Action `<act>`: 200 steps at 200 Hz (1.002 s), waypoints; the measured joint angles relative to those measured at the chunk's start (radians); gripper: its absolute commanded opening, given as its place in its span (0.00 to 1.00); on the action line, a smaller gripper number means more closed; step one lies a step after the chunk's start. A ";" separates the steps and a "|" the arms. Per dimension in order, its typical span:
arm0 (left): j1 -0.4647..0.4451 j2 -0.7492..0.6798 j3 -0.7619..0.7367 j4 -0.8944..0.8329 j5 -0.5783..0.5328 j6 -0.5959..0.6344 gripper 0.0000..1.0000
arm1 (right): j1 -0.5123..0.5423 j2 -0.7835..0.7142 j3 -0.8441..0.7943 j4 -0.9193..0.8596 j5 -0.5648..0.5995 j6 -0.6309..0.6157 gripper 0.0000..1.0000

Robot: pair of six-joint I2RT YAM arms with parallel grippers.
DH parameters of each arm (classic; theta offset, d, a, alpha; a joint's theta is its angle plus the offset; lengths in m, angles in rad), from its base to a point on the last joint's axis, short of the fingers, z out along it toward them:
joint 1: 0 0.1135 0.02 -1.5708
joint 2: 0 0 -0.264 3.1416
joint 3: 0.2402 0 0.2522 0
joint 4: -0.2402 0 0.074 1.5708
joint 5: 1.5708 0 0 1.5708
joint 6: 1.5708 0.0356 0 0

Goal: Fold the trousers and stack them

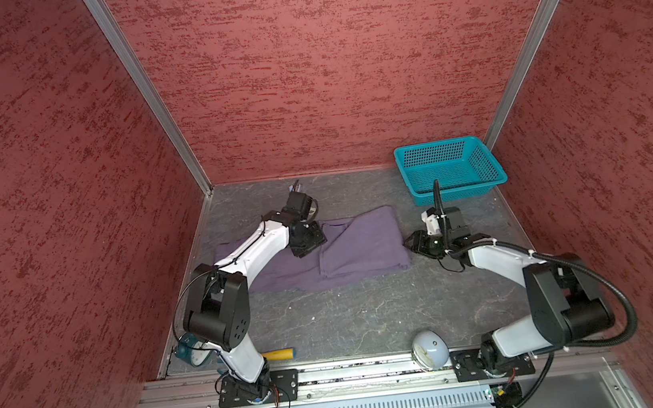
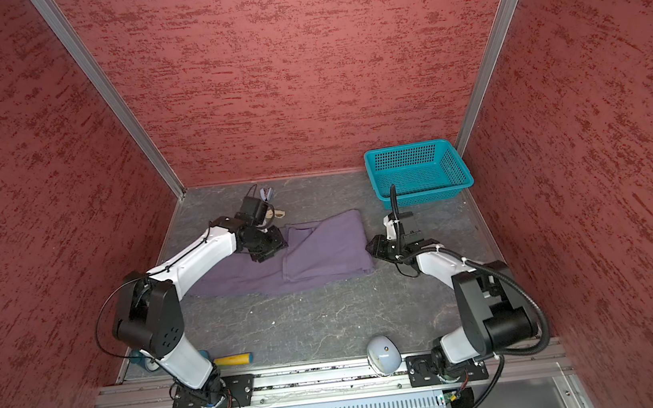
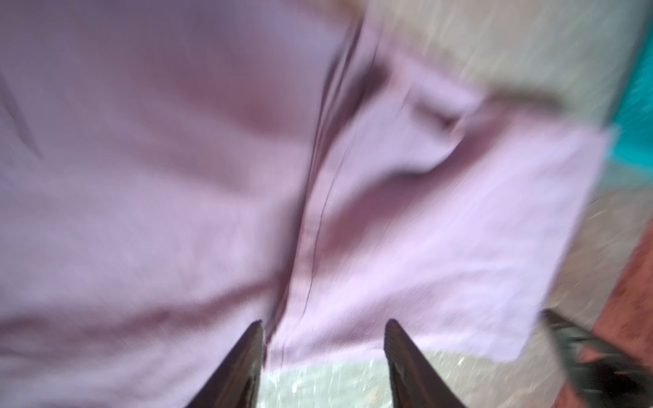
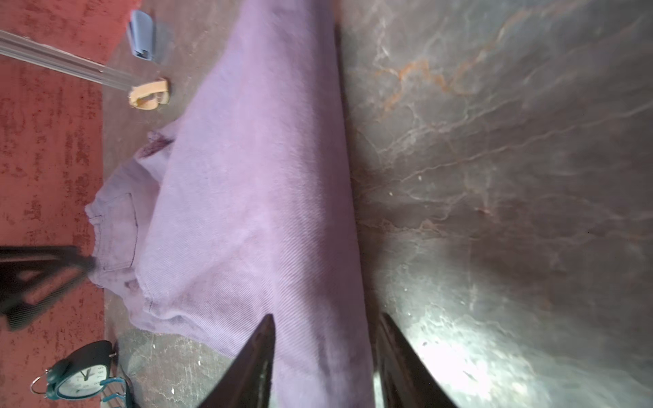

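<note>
On the grey, stone-look table [image 1: 350, 315], in the middle and a bit toward the back wall, you see the soft purple cloth trousers [image 1: 357, 247] lying flat. Both top views show them [image 2: 322, 255]. They are folded over. The right part is a second layer on top, and its edge runs across the cloth.

Your left gripper [image 1: 307, 244] points down over the back edge of the trousers, near their middle. In the left wrist view the left gripper [image 3: 324, 321] has its two dark fingers [image 3: 243, 364] spread apart. Between them you see only purple cloth [image 3: 176, 176] and a bit of table. Nothing is pinched. That picture is blurry, so you cannot tell if the tips touch the cloth.

Your right gripper [image 1: 415, 243] sits just beside the right end of the trousers. In the right wrist view the right gripper [image 4: 327, 315] has its fingers apart too and holds nothing. One finger [image 4: 254, 367] is over the edge of the trousers [image 4: 254, 194], and the other is over bare table. At the far end you can see a back pocket [image 4: 118, 233].

A blue-green plastic basket [image 1: 427, 147] with holes stands in the back right corner, just a small gap away from the trousers. A small blue-green alarm clock [image 4: 79, 381] stands at the front left, near the left arm's base.
</note>
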 measured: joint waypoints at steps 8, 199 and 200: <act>0.013 0.011 0.034 0.002 -0.009 0.010 0.60 | 0.005 0.024 0.005 -0.001 0.001 0.001 0.53; 0.061 0.441 0.404 -0.062 -0.029 0.073 0.00 | 0.055 0.101 -0.029 0.054 0.099 0.036 0.05; 0.063 0.439 0.403 -0.062 -0.028 0.073 0.00 | 0.055 0.101 -0.030 0.054 0.099 0.036 0.05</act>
